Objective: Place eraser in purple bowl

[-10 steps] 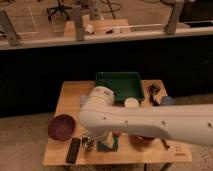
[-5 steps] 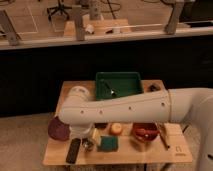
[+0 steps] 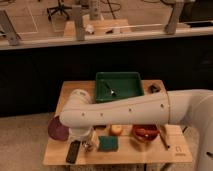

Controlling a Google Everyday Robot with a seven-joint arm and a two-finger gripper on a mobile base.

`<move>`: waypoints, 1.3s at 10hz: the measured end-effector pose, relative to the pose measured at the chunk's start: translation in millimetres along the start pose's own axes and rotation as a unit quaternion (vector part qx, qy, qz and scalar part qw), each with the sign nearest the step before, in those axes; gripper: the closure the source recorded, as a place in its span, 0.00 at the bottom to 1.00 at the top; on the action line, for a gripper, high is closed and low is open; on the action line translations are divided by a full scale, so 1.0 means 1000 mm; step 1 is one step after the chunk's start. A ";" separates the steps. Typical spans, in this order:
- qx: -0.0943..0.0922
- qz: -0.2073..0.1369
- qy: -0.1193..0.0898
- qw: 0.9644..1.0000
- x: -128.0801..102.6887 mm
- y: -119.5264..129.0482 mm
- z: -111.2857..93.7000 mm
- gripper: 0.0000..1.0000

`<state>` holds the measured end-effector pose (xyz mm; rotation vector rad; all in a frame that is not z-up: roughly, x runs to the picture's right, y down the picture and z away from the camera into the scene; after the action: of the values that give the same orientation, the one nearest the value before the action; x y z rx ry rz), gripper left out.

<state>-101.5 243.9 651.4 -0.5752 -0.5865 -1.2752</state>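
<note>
The eraser (image 3: 73,151), a flat black block, lies at the front left of the wooden table (image 3: 165,152). The purple bowl (image 3: 55,129) sits just behind and left of it, partly covered by my white arm (image 3: 130,110). The arm reaches across the table from the right. My gripper (image 3: 86,143) hangs under the wrist, low over the table, just right of the eraser and in front of the bowl. Nothing shows in its grasp.
A green tray (image 3: 118,86) with a small utensil stands at the back middle. A teal sponge (image 3: 107,144), a small yellow-orange object (image 3: 116,130) and an orange-red bowl (image 3: 145,133) sit along the front. A dark object (image 3: 154,89) lies at the back right.
My arm has swung left and back across the table, uncovering the sponge and orange bowl. The wrist now sits over the left side beside the purple bowl. The eraser has not moved.
</note>
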 end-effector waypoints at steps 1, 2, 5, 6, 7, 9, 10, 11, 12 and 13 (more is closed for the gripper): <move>0.020 0.001 0.002 1.000 -0.001 0.001 0.001 0.20; 0.032 -0.001 0.004 0.999 -0.002 0.000 0.001 0.20; 0.046 -0.001 0.003 0.999 -0.004 -0.007 0.005 0.20; 0.046 0.000 0.003 0.999 -0.004 -0.009 0.007 0.20; 0.045 0.001 0.004 0.999 -0.005 -0.012 0.009 0.20; 0.042 0.003 0.007 0.999 -0.003 -0.017 0.017 0.20; 0.043 0.004 0.006 0.999 -0.001 -0.020 0.021 0.20; 0.044 0.007 0.005 0.999 0.003 -0.021 0.026 0.20; 0.045 0.009 0.003 0.999 0.005 -0.023 0.031 0.20; 0.045 0.009 0.001 0.999 0.006 -0.027 0.036 0.20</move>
<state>-129.3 258.8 683.4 -0.5025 -0.6323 -1.2267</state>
